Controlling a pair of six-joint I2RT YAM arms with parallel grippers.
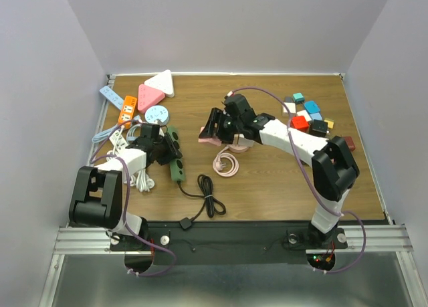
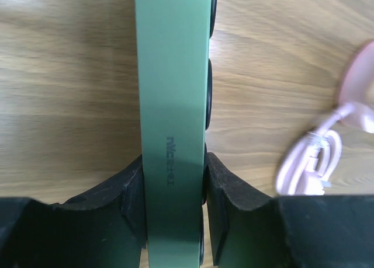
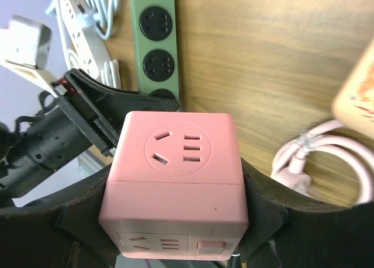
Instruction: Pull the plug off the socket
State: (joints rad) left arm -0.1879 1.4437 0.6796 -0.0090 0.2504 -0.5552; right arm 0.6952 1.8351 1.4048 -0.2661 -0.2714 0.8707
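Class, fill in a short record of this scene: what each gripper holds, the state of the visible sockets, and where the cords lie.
Left gripper: shut on green power strip
Right gripper: shut on pink cube socket
Visible sockets: cube's upper face and two strip outlets, no plug in any
Pink cord: coiled on table, beside the cube
Black cord: bundled on table, nearer the arm bases than the strip

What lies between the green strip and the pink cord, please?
Only bare table separates the green strip and the pink cord, seen in the left wrist view.
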